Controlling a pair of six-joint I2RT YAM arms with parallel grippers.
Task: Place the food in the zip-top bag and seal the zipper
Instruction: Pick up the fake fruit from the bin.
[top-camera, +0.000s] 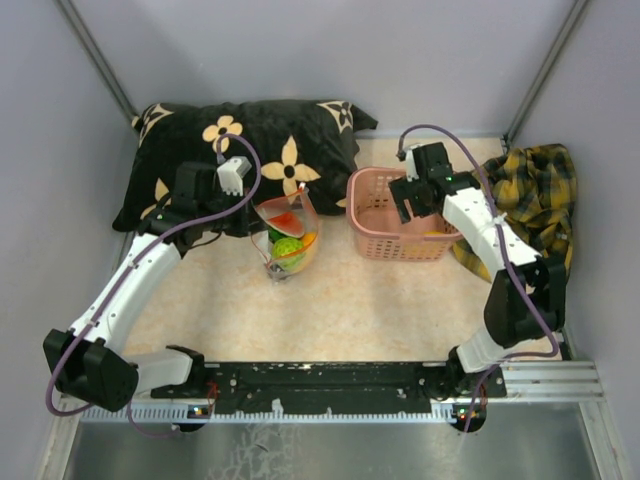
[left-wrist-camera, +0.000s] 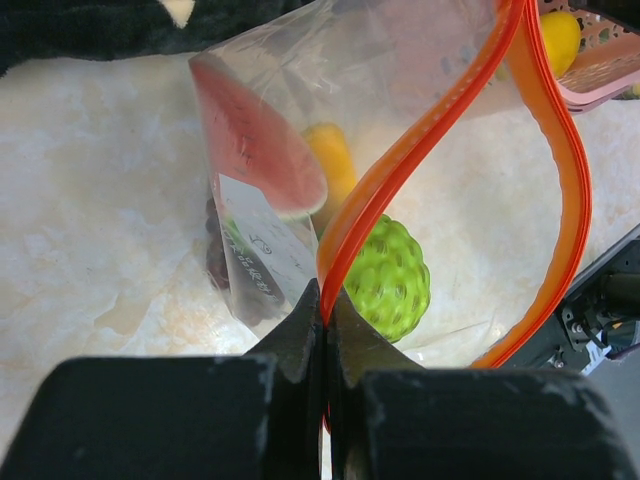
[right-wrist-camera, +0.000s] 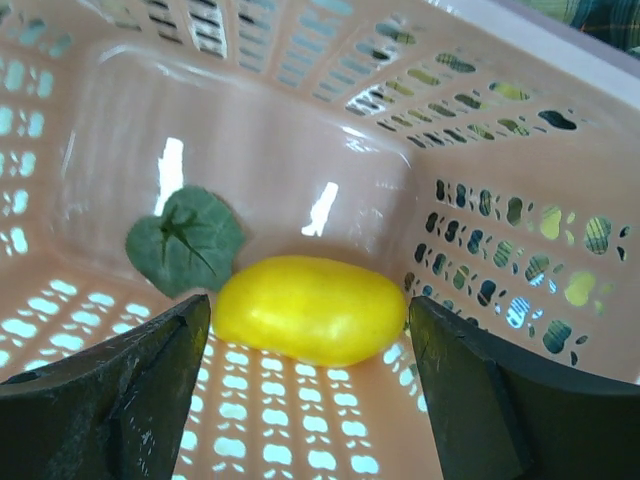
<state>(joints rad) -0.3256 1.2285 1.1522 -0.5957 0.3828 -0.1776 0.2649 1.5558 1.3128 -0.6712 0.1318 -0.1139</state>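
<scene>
The clear zip-top bag (top-camera: 287, 236) stands open in the middle, holding a watermelon slice (left-wrist-camera: 255, 135), a bumpy green fruit (left-wrist-camera: 390, 278), an orange piece (left-wrist-camera: 333, 155) and a dark grape bunch (left-wrist-camera: 218, 262). My left gripper (left-wrist-camera: 325, 305) is shut on the red-orange zipper strip (left-wrist-camera: 420, 150) at the bag's mouth, which gapes wide. My right gripper (right-wrist-camera: 310, 340) is open inside the pink basket (top-camera: 385, 215), its fingers above a yellow fruit (right-wrist-camera: 310, 308) on the basket floor, not touching it. The right gripper also shows in the top view (top-camera: 415, 195).
A green leaf (right-wrist-camera: 185, 240) lies on the basket floor left of the yellow fruit. A black floral pillow (top-camera: 240, 150) lies at the back left, behind the bag. A plaid cloth (top-camera: 535, 195) lies at the right. The basket walls (right-wrist-camera: 500, 220) close round the right gripper.
</scene>
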